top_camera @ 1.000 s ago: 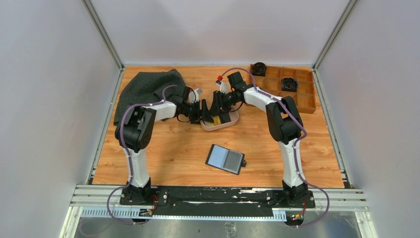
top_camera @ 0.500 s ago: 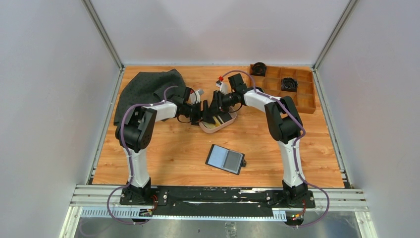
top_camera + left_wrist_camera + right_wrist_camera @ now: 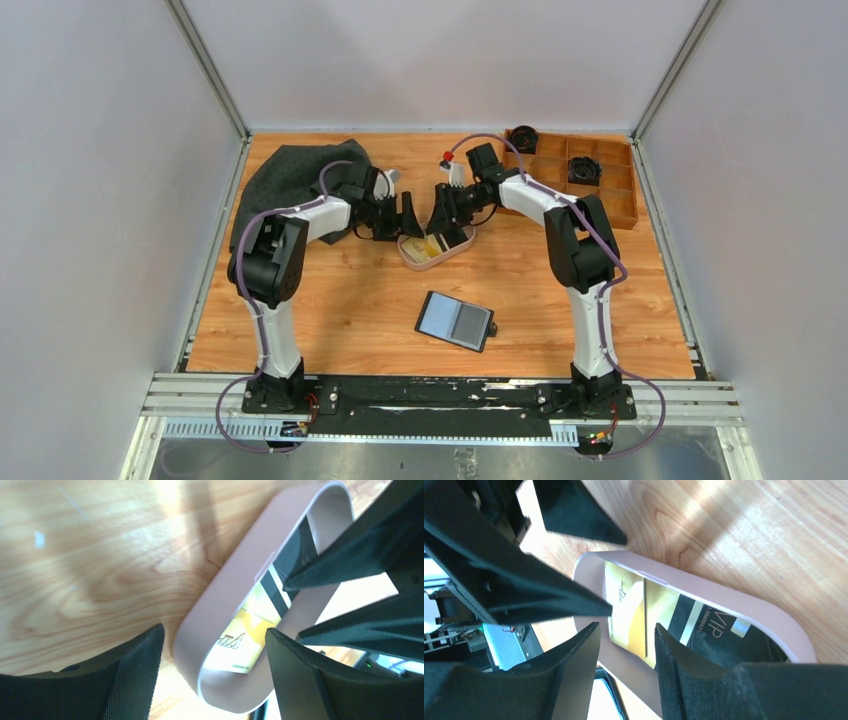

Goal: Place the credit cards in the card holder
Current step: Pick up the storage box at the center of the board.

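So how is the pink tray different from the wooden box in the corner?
The pink tray is oval with one open space; the wooden box is rectangular and split into many compartments. The tray holds the credit cards, gold and black ones; the box holds black round things. The tray sits in the middle, the box in the far right corner. Both are open on top.

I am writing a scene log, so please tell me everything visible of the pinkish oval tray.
The pinkish oval tray, smooth like plastic, lies flat on the wooden table, farther out than the open black folding card holder. Its raised rim encloses gold-yellow cards and a black card printed VIP. The open left claw straddles one end; the open right claw points inside. Contact cannot be told.
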`<state>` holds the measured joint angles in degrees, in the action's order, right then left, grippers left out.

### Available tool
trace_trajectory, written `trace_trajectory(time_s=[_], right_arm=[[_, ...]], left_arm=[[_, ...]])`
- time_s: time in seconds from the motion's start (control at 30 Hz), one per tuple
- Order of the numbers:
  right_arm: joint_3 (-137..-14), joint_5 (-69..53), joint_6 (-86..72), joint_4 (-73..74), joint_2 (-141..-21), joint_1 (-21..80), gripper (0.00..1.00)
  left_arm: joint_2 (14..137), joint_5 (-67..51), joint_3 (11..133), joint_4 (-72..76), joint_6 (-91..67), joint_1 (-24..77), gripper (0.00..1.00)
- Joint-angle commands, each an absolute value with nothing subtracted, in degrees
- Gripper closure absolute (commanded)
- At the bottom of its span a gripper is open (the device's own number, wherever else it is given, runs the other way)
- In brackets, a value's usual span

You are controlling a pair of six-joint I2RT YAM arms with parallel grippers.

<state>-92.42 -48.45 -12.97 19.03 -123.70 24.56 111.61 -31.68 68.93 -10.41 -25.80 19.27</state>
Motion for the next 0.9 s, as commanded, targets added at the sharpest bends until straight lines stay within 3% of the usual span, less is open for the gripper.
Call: trace_trajectory(time_s=[0.0, 0.27, 0.5, 0.63, 0.87], right_arm=[[-93.61, -47.88, -6.42, 24.73, -121.19, 24.61, 0.52], [-92.66, -43.6, -0.36, 27.02, -120.35, 24.6, 0.51], [-93.4, -41.17, -0.57, 27.86, -121.82, 24.6, 0.52], [-93.42, -41.56, -1.5, 28.02, -122.43, 24.54, 0.53], [-93.72, -43.23, -0.83, 28.49, -122.04, 23.7, 0.53]], left_arm=[[108.23, -23.33, 71.32, -14.29, -21.64, 18.15, 0.22], [101.64, -15.77, 71.73, -18.95, -18.35, 17.93, 0.23], [93.64, -22.38, 65.12, -12.58, -24.22, 20.25, 0.48], [94.53, -23.03, 64.96, -11.74, -25.34, 24.03, 0.54], [98.64, -20.09, 65.89, -13.95, -25.44, 27.96, 0.54]])
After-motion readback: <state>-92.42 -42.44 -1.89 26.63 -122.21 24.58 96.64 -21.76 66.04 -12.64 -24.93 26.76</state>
